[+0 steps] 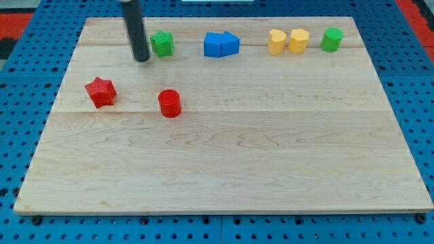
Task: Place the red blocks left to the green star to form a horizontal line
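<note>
Wooden counter [224, 169] seen on blue pegboard [20, 81]. Dark rod's tip [142, 58] placed just left of green star [162, 43], near counter's top edge; no fingers fitted, so nothing held. Red star [101, 91] and red cylinder [169, 103] found lower down, apart from each other, below tip. Blue blocks [221, 45], touching, two yellow blocks [287, 41] and green cylinder [331, 38] lined along top to view's right.
</note>
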{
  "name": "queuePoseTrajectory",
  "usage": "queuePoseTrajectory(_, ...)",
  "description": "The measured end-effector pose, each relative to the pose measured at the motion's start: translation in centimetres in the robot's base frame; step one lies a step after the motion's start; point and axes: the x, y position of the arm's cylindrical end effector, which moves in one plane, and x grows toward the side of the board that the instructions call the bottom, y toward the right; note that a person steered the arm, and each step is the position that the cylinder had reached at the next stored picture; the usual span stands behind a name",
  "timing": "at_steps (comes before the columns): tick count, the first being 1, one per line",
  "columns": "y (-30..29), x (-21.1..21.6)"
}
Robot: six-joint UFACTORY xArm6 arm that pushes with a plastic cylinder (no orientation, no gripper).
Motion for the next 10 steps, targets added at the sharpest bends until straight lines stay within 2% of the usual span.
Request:
queuePoseTrajectory(1, 5.8, 3.7)
queuePoseTrajectory(2, 8.0, 2.7)
queuePoseTrajectory(4, -1.2, 7.7)
queuePoseTrajectory(5, -1.7, 6.1)
queuePoseTrajectory(6, -2.2, 10.9)
queuePoseTrajectory(7, -6.1, 8.5)
queuePoseTrajectory(10, -3.5, -2.6)
